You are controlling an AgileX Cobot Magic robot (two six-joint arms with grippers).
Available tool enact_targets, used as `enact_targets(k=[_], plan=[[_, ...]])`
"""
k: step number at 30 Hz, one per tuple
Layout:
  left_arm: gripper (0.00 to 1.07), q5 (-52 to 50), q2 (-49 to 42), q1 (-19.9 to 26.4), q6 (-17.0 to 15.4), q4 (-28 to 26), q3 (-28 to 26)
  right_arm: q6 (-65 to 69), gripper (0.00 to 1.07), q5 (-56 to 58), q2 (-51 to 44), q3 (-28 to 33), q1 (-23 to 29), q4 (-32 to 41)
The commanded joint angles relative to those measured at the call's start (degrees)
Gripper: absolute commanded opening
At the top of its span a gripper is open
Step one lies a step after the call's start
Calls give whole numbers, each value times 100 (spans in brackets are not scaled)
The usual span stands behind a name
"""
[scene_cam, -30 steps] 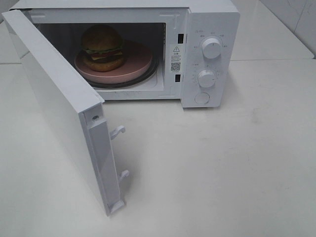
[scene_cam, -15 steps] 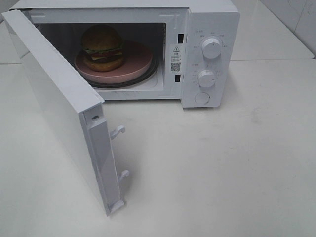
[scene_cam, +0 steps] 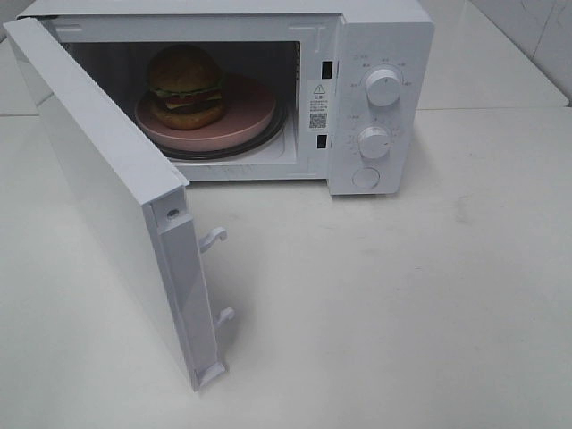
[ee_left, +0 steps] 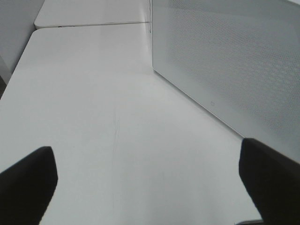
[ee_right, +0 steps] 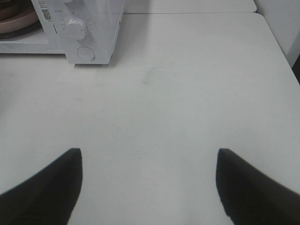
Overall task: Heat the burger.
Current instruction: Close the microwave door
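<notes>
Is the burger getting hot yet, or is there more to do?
Not yet. Done: the tall golden-bun burger sits on the round pink plate inside the white microwave. In hand: nothing; the left gripper and right gripper are open and empty. To do: shut the open white door and turn the round white knobs.

Left gripper (ee_left: 149, 187): jaws spread wide, nothing held. Its dark fingers (ee_left: 267, 178) show at either side of the wrist view.
Right gripper (ee_right: 149, 187): jaws apart, nothing held. Its fingers (ee_right: 47, 187) flank the wrist view likewise.
</notes>
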Motion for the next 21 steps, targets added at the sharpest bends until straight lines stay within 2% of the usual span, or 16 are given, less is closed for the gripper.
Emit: enact_targets(k=[1, 6, 7, 8, 10, 11, 12, 13, 14, 15, 16, 17, 18, 19, 20, 21], plan=[[98, -23, -103, 6, -6, -23, 6, -80, 77, -57, -172, 17, -46, 17], [93, -155, 103, 6, -6, -6, -201, -80, 77, -57, -172, 17, -46, 17], [88, -218, 275, 6, -6, 17, -275, -80, 77, -57, -172, 17, -46, 17], [88, -218, 275, 6, -6, 17, -275, -80, 77, -57, -172, 17, -46, 17], [76, -401, 556, 6, -6, 17, -275, -80, 77, -57, -172, 17, -46, 11], [76, -401, 556, 6, -6, 17, -275, -80, 77, -57, -172, 17, -46, 11], [65, -539, 745, 6, -6, 6, -275, -80, 77, -57, -172, 17, -46, 11], [59, -625, 842, 6, -6, 6, -275, -80, 77, -57, -172, 17, -46, 11], [59, -625, 842, 6, -6, 6, -275, -80, 77, -57, -172, 17, -46, 11], [49, -773, 1014, 6, -6, -6, -269, -80, 77, -57, -172, 17, -46, 11], [49, -773, 1014, 6, -6, -6, -269, -80, 77, -57, -172, 17, -46, 11], [40, -900, 1192, 6, -6, -11, -264, -80, 77, -57, -172, 17, -46, 11], [35, -980, 1295, 6, -6, -11, -264, -80, 77, -57, -172, 17, -46, 11], [35, -980, 1295, 6, -6, -11, -264, -80, 77, -57, -172, 17, -46, 11], [24, -1197, 1501, 6, -6, -6, -206, -80, 77, -57, -172, 17, -46, 11], [18, -1346, 1604, 6, -6, -11, -166, -80, 77, -57, -172, 17, -46, 11]])
